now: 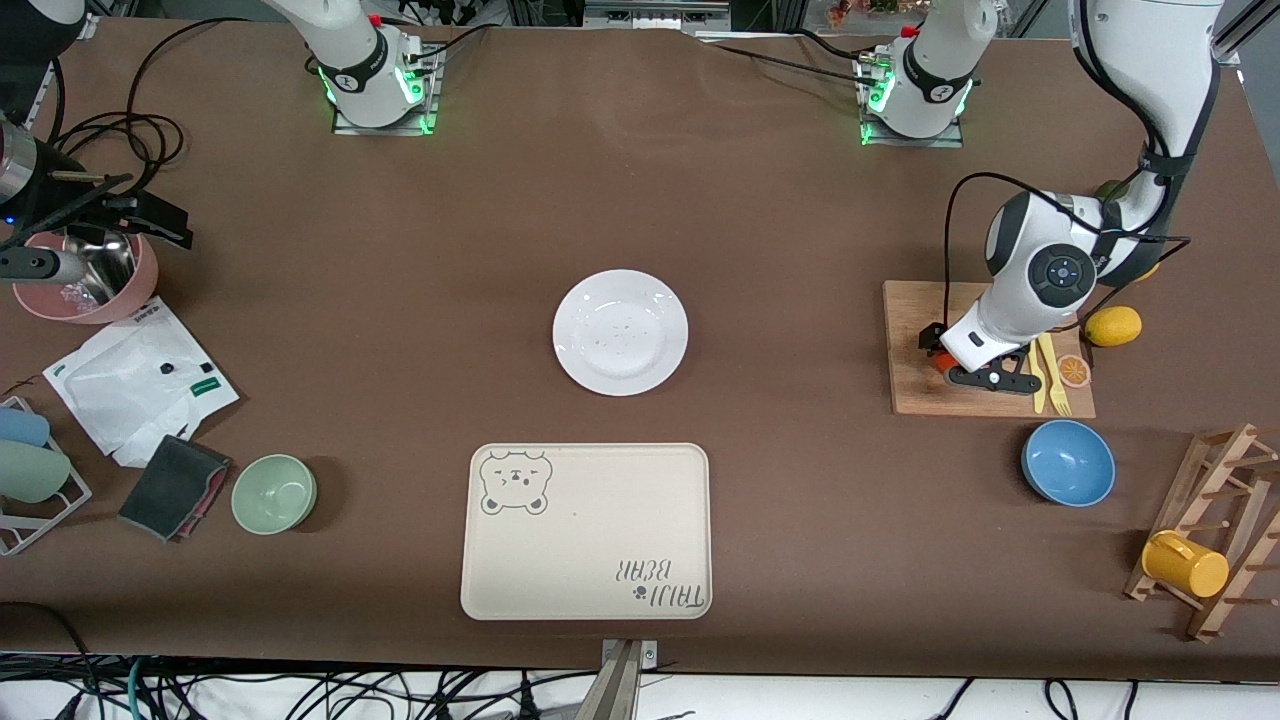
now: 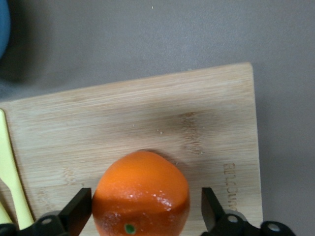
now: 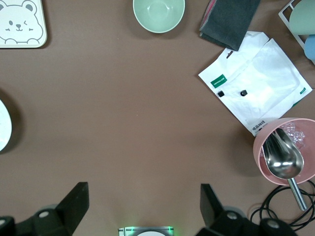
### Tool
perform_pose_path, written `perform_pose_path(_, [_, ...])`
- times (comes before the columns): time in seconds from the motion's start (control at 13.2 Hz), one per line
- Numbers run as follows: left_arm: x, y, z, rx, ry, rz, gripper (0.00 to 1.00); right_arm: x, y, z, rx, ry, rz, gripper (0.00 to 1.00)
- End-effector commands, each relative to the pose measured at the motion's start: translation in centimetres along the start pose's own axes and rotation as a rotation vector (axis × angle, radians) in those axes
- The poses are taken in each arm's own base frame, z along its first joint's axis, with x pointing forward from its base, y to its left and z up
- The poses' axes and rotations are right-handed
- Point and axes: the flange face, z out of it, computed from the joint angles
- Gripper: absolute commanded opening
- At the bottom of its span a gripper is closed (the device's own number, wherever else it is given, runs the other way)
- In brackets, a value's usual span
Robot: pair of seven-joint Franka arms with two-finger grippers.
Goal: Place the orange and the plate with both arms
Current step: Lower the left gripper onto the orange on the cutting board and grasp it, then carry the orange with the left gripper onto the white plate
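The front view looks down from high across the whole desk (image 1: 640, 200), facing both bases. The left wrist view hangs close over the cutting board (image 2: 147, 113); the right wrist view sits higher, sharing the green bowl (image 3: 159, 14) with the front.

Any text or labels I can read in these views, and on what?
"TAIJI BEAR", printed on the cream tray, upside down in the front view.
Mark burned into the cutting board: too faint to read.
Green labels on the white bag: too small to read.
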Motion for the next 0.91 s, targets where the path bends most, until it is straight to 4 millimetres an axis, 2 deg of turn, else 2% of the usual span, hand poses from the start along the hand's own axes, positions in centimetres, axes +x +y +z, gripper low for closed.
perform_pose_path(0.0, [-0.1, -1.2, 1.6, 0.004, 0.006, 0.017, 0.67, -0.4, 0.0, -0.3, 0.001, -0.004, 0.009, 1.0])
perform_pose_path(0.08, [-0.2, -1.7, 1.6, 0.004, 0.007, 0.008, 0.48, -0.4, 0.0, -0.3, 0.001, -0.004, 0.009, 1.0])
perform_pose_path(0.15, [-0.1, -1.7, 1.3, 0.005, 0.011, 0.009, 0.33, -0.4, 0.0, -0.3, 0.001, -0.004, 0.009, 1.0])
perform_pose_path(0.23, [0.0, -1.7, 1.0, 0.006, 0.017, 0.009, 0.22, -0.4, 0.1, -0.3, 0.0, -0.004, 0.011, 1.0])
perform_pose_path(0.3, [0.1, -1.9, 0.5, 0.008, 0.023, 0.006, 0.15, -0.4, 0.0, -0.3, 0.001, -0.004, 0.011, 1.0])
perform_pose_path(0.45, [0.5, -1.9, -0.8, 0.014, 0.041, 0.006, 0.12, -0.4, 0.0, -0.2, 0.001, -0.006, 0.011, 1.0])
perform_pose_path(0.61, [1.1, -1.4, -3.3, 0.026, 0.074, 0.011, 0.12, -0.4, 0.0, -0.3, 0.001, -0.004, 0.011, 1.0])
perform_pose_path(0.83, [4.2, 1.4, -9.3, 0.031, 0.012, 0.032, 0.12, -0.4, 0.1, -0.3, 0.0, -0.004, 0.011, 1.0])
